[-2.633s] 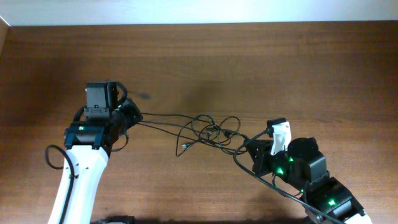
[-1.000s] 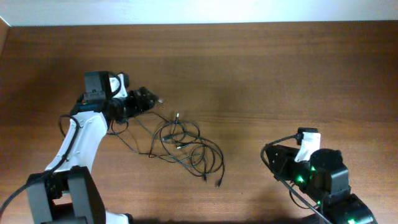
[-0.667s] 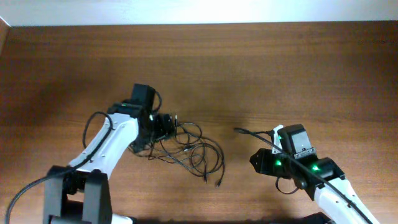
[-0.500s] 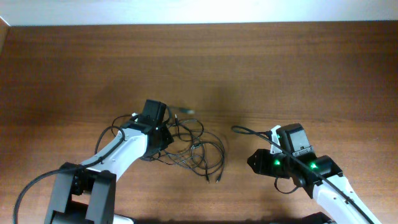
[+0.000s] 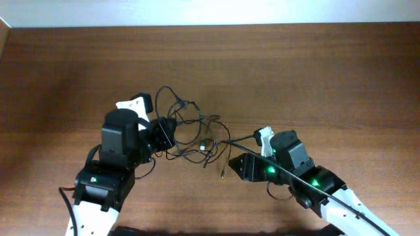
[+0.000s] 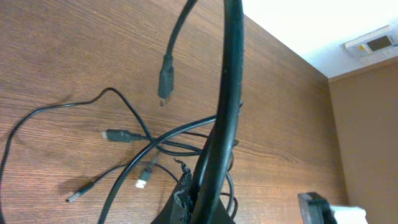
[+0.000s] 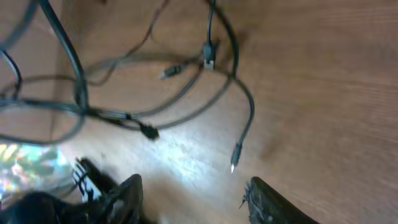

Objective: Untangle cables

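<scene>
Between the two pincers, the cables point(image 5: 197, 130) hang in a loose black tangle above the table point(image 5: 315, 78), with small plugs at the strand ends. The left gripper point(image 5: 165, 133) reaches sideways, clamped on one strand. The right gripper point(image 5: 237, 168) points low at the tangle, fingers point(image 7: 129, 190) spread apart.

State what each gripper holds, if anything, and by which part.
The left gripper pinches one strand of the cables mid-cord, not at a plug. The right gripper is open, holding nothing.
</scene>
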`<state>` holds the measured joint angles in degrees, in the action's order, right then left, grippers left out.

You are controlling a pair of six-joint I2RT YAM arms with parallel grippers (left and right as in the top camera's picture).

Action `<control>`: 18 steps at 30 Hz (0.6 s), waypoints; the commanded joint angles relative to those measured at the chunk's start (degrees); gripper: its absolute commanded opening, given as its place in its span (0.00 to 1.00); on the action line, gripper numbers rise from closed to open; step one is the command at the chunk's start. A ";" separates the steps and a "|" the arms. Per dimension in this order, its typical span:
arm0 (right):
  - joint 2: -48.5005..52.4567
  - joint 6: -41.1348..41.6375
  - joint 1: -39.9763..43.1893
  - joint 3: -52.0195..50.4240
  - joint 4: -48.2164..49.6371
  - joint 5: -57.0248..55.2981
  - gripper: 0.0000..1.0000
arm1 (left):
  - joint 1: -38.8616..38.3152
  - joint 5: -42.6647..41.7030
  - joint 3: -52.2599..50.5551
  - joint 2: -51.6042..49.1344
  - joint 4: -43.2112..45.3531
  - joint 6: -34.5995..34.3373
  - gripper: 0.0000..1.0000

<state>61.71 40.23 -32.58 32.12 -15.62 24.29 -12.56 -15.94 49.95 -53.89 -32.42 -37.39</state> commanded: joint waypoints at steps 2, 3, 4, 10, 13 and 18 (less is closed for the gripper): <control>1.44 2.51 -1.64 0.20 5.57 -6.05 0.56 | 0.35 -7.43 0.98 1.05 0.28 -5.51 0.00; 3.87 2.75 -1.64 0.20 6.47 -6.21 0.56 | 0.35 -7.87 0.98 1.05 0.28 -6.97 0.00; 6.36 2.73 -1.64 0.20 7.89 -6.82 0.56 | 0.35 -10.01 0.98 1.05 0.59 -6.99 0.00; 3.69 10.58 -1.42 0.22 9.81 3.78 0.65 | 0.35 -3.69 0.98 1.03 0.44 20.85 0.00; -2.60 17.99 -1.44 0.22 8.81 5.05 0.83 | 0.35 0.50 0.98 1.05 0.46 21.03 0.00; 3.10 45.20 -1.55 0.22 9.05 4.98 0.69 | 0.20 -3.17 0.98 1.05 0.52 21.03 0.00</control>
<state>62.08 71.11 -33.87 31.97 -6.79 28.62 -12.56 -17.39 49.95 -53.78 -32.29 -17.50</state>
